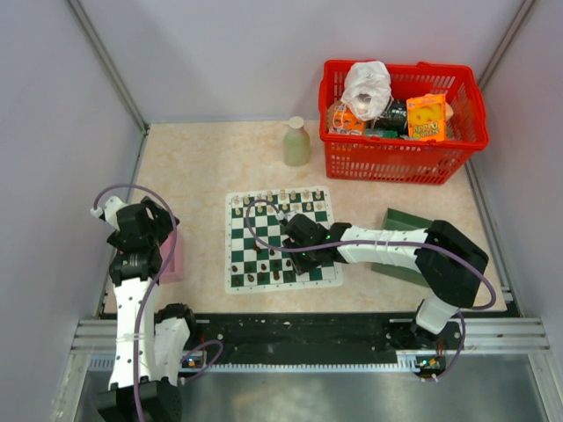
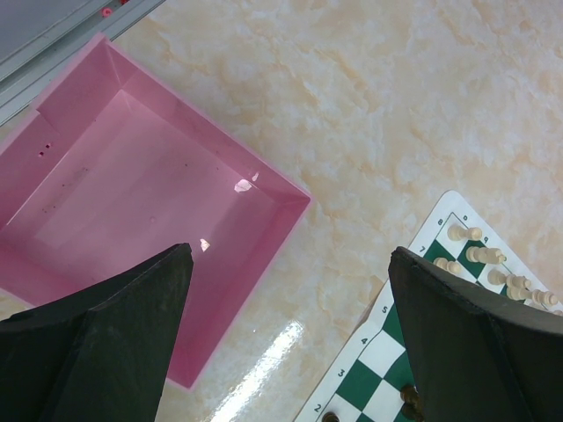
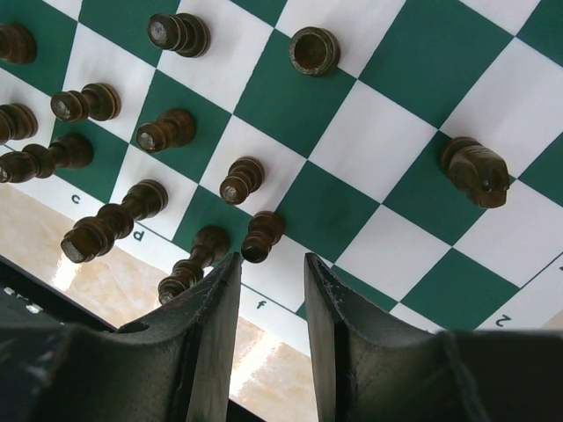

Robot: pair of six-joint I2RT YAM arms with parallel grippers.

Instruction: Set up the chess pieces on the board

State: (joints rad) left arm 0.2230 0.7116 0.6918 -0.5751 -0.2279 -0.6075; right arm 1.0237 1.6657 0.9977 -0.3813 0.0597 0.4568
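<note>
The board [image 1: 327,216] lies in the middle of the table, green and white checks with a white border. Cream chess pieces [image 1: 281,200] line its far edge and dark chess pieces [image 1: 256,276] stand along its near edge. My right gripper [image 1: 283,248] hovers low over the near rows. In the right wrist view the right gripper [image 3: 273,262] is open narrowly with nothing between its fingers, above the square by the letter f. A dark pawn [image 3: 262,236] stands just past the left fingertip. A dark knight [image 3: 475,171] stands alone to the right. My left gripper [image 2: 290,255] is wide open and empty.
A pink tray [image 2: 132,193] sits under the left gripper, left of the board [image 2: 387,352]. At the back stand a red basket [image 1: 400,154] of items and a pale bottle [image 1: 296,142]. A dark green tray [image 1: 406,224] lies partly under the right arm.
</note>
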